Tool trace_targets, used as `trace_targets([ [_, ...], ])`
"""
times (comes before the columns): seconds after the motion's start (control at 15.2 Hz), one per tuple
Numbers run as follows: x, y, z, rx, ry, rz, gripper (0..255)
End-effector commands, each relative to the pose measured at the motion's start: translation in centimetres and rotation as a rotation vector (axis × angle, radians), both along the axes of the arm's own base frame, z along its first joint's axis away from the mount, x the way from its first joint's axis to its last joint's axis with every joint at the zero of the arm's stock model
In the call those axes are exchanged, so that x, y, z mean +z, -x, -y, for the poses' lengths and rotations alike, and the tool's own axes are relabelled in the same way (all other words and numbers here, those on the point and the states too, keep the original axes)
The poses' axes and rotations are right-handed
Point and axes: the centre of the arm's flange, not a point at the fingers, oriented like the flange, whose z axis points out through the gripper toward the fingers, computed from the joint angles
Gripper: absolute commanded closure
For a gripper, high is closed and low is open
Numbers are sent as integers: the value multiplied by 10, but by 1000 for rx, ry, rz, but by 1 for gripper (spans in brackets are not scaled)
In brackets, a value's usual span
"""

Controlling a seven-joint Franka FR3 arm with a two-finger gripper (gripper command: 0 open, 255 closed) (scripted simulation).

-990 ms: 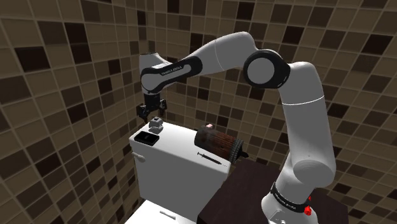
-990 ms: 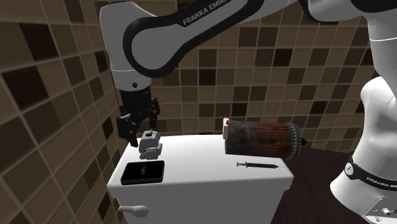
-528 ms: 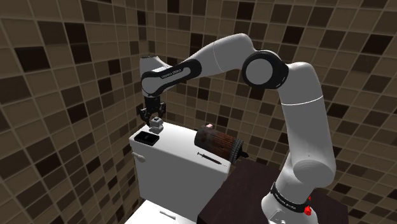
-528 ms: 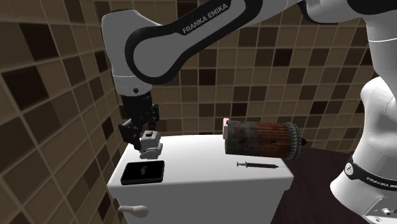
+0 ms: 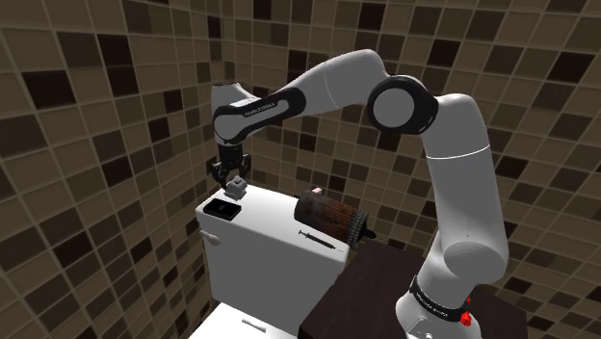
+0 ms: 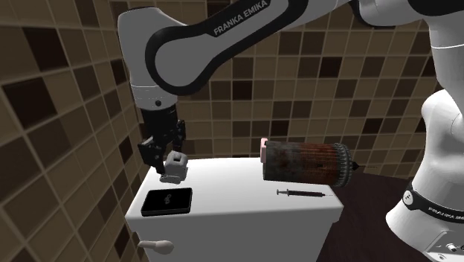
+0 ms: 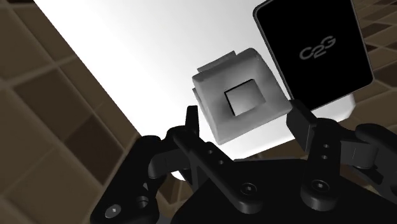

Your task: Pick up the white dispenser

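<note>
Gripper [image 7: 244, 113] open at pale grey dispenser [image 7: 219, 118] at toilet tank [image 6: 245, 205] corner; black phone [image 7: 318, 44] flat on tank.

Small dispenser [image 7: 240, 102], pale grey-white, blocky and squat, square recess sunk in its top face, stepped ledge along one side, tipped to one side, directly beneath the gripper [image 7: 245, 122], centred on its axis, top face toward it
</note>
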Motion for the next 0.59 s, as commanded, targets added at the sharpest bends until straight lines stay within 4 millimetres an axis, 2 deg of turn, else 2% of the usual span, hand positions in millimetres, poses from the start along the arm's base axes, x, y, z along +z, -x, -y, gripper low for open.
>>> trace_targets([
  [0.0, 9, 0, 0, 0, 0, 0, 255],
  [0.53, 51, 0, 0, 0, 0, 0, 255],
])
